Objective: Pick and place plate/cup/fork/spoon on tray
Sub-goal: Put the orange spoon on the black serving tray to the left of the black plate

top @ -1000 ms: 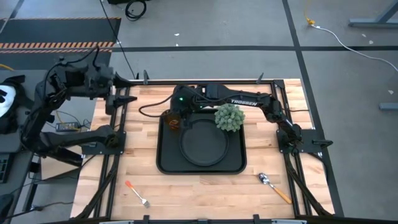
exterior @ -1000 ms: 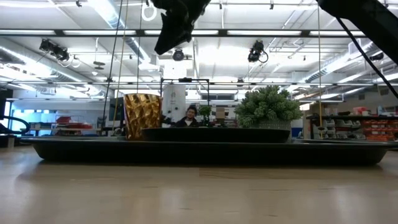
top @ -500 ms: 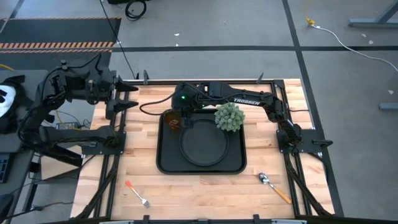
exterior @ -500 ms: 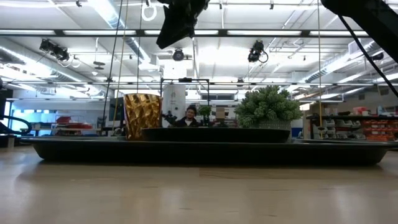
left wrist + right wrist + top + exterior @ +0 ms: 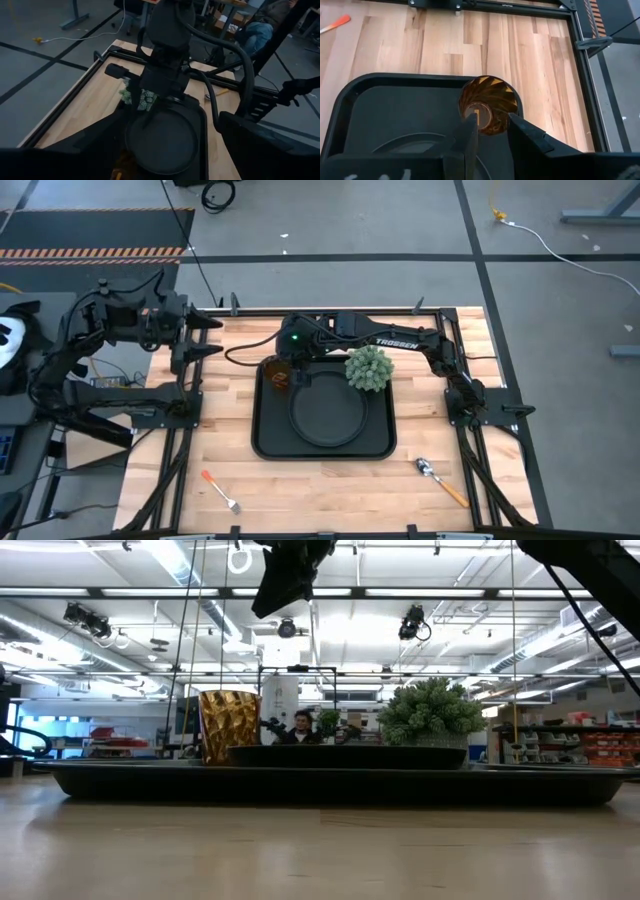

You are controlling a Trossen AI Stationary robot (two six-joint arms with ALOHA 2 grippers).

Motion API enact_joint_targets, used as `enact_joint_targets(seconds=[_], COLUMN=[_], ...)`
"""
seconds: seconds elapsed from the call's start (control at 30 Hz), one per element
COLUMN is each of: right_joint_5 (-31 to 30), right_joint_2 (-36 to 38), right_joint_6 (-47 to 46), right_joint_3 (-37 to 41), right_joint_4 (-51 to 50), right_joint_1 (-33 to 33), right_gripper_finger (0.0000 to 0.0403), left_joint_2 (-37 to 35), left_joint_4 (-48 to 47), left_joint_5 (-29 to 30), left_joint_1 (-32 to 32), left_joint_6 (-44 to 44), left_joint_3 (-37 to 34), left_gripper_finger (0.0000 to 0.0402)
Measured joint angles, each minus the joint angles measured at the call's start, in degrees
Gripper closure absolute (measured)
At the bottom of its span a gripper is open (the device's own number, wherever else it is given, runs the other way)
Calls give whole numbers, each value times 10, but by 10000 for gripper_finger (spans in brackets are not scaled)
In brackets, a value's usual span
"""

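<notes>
Lying nearest the table's front edge, one orange-handled fork [image 5: 219, 491] sits at the left and one orange-handled spoon [image 5: 441, 481] at the right, both on bare wood and well apart from the tray [image 5: 266, 438].

One black rectangular tray holds the middle of the table. One round black plate [image 5: 325, 415] lies flat inside it, and one amber-brown cup [image 5: 279, 374] stands upright in the tray's far left corner, beside the plate. One green plant ball [image 5: 369, 369] rests at the tray's far right, overlapping its rim in the high view.

White lettering reading "TROSSEN" shows on the right arm, which reaches across the far side of the table. The right gripper [image 5: 489, 126] hangs over the cup with its fingers parted, released, one over the cup's mouth and one just outside its rim; the low view shows it raised clear above the cup [image 5: 229, 726].

The left gripper [image 5: 207, 338] waits at the table's far left edge, fingers spread wide and holding nothing. Its wrist camera sees the plate [image 5: 162, 144] partly blocked by the right arm, and the cup only as a dim sliver.

Beyond the table, a person [image 5: 299, 724] shows in the room, mostly hidden behind the tray [image 5: 330, 784].
</notes>
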State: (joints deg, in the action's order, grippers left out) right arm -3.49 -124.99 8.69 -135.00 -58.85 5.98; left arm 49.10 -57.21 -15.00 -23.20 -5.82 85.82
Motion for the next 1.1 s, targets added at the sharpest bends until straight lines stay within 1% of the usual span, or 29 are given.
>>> enact_joint_targets(seconds=[0.3, 0.57, 0.77, 0.87, 1.0, 1.1], right_joint_5=[-2, -38, -62, -86, -118, -149], right_joint_2=[5, 41, 88, 110, 137, 152], right_joint_6=[3, 3, -33, -58, -84, -113], right_joint_3=[0, 0, 0, 0, 0, 0], right_joint_4=[1, -22, -53, -75, -118, -154], right_joint_1=[0, -11, -35, -49, -75, -101], right_gripper_finger=[293, 293, 293, 293, 293, 293], left_joint_2=[0, 0, 0, 0, 8, 22], left_joint_4=[2, 37, 49, 56, 89, 126], left_joint_5=[0, 1, 0, 2, 16, 27], left_joint_1=[0, 6, 36, 54, 87, 125], left_joint_6=[-2, -12, -14, -16, -31, -44], left_joint_3=[0, 0, 0, 0, 0, 0], left_gripper_finger=[72, 72, 72, 72, 72, 72])
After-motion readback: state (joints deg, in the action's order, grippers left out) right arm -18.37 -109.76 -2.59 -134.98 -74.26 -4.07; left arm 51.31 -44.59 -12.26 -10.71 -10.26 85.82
